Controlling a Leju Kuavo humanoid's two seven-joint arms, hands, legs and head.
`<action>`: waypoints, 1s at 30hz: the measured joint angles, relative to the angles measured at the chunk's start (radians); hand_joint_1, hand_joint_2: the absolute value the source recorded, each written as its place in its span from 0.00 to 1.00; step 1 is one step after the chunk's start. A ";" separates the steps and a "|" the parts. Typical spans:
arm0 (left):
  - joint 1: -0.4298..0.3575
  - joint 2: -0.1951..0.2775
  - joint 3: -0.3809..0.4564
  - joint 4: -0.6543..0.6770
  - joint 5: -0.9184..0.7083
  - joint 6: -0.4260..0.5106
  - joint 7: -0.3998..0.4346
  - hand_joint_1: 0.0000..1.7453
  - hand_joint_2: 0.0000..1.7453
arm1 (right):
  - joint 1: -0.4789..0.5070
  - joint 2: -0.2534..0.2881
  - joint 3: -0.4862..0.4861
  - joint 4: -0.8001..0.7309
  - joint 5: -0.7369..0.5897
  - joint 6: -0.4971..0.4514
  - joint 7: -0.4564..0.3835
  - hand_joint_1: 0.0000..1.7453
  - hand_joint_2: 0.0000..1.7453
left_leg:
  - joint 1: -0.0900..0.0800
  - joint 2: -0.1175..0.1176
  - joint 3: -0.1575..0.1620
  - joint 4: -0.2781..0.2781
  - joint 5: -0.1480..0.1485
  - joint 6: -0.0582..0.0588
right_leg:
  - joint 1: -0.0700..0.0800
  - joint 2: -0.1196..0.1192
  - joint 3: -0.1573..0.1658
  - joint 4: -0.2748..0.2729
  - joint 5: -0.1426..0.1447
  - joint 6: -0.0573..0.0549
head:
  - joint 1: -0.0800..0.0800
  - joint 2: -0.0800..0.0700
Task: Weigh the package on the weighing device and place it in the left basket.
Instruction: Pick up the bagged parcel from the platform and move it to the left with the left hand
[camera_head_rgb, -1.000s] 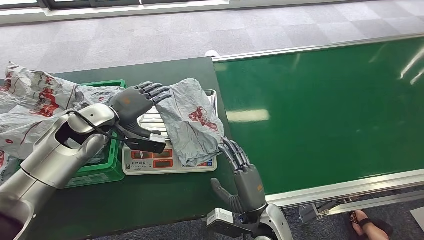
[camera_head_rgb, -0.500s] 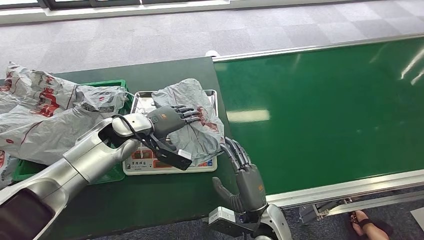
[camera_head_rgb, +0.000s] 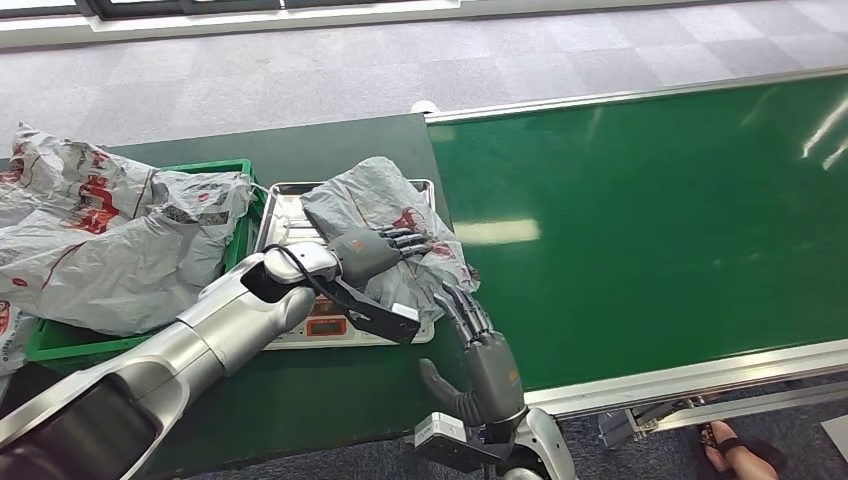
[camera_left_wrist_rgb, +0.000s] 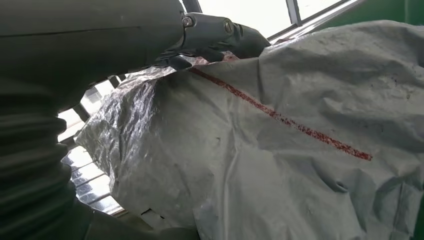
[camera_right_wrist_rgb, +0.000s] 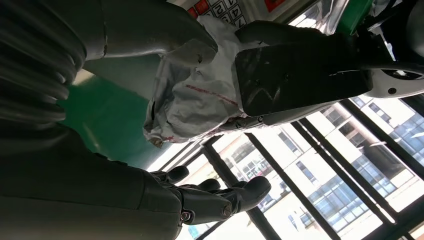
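**opbox_7:** On the head cam I've got the bag, a crinkly grey plastic mailer with red print, lying on the scale, its right edge spilling past the steel pan toward the green belt. My left hand is draped on top of it, fingers stretched flat across the bag's middle. They're resting on it, not curled round it, so I'd call that hand released, holding nothing.

**rigwatch:** What does the left wrist cam add?

**opbox_7:** Texture mostly. The bag is a wrinkled, slightly shiny film with a thin red line across it, puffed up like a soft pillow, and the fingers lie along its top edge. You also see the ribbed metal pan under the bag, which the head cam half hides behind my arm.

**rigwatch:** And the right hand?

**opbox_7:** Right hand sits at the table edge just beside the bag's near corner, fingers straight and spread, empty. Whether the tips touch the bag I can't tell. Its wrist cam shows the bag's underside bulging past the scale's keypad.

**rigwatch:** Basket?

**opbox_7:** Green basket left of the scale, stuffed with more grey bags.
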 joint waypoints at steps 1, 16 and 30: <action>0.001 -0.007 0.000 0.014 -0.001 0.006 0.000 1.00 1.00 | -0.005 0.000 0.004 0.006 -0.007 -0.002 -0.001 0.00 1.00 | 0.000 0.000 0.000 0.000 0.000 0.000 | 0.000 0.000 0.000 0.000 0.000 0.000 | 0.000 0.000; 0.005 -0.040 0.020 0.102 -0.027 0.051 -0.011 1.00 1.00 | -0.031 0.009 0.036 0.049 0.016 -0.003 0.039 0.00 1.00 | 0.000 0.000 0.000 0.000 0.000 0.000 | 0.000 0.000 0.000 0.000 0.000 0.000 | 0.000 0.000; 0.052 -0.001 0.126 -0.019 -0.078 0.173 0.032 1.00 1.00 | 0.034 0.017 -0.006 -0.008 0.077 0.016 0.057 0.00 1.00 | 0.000 0.000 0.000 0.000 0.000 0.000 | 0.000 0.000 0.000 0.000 0.000 0.000 | 0.000 0.000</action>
